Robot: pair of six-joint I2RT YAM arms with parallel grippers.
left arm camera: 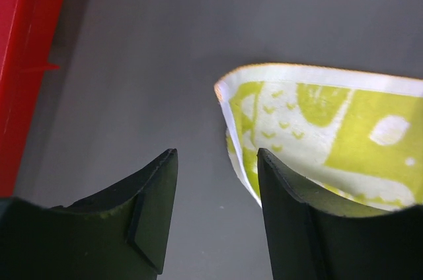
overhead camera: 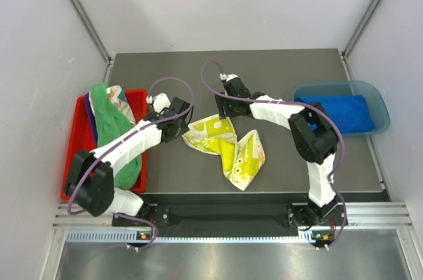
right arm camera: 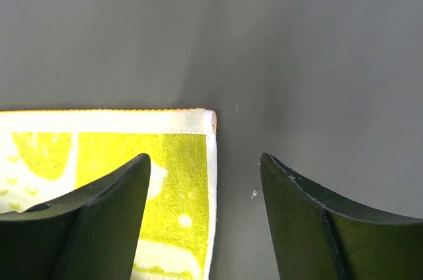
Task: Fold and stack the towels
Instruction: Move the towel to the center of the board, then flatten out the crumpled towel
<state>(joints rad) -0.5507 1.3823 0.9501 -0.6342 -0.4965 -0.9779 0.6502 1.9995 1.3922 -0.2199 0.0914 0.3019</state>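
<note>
Crumpled at the middle of the dark grey surface [overhead camera: 281, 174], between the 2 arms: pale yellow cloth towel with green crocodile print [overhead camera: 228, 148]. Left end effector [overhead camera: 175, 127] raised above the towel's left corner, jaws spread wide, gripping nothing. In the left wrist view, towel edge just beside 1 finger [left arm camera: 297, 227], bare surface in the gap. Right end effector [overhead camera: 226, 103] at the towel's far corner, jaws likewise well apart and empty. In the right wrist view, 1 finger [right arm camera: 86, 227] over the hemmed corner, whether touching it hard to tell. Heaped in the red plastic tray [overhead camera: 73, 138] at left: plain green towel [overhead camera: 109, 118] over a purple towel [overhead camera: 90, 121]. Folded royal blue towel [overhead camera: 340, 113] inside the translucent blue plastic bin [overhead camera: 378, 111] at right, well apart from both end effectors.
</note>
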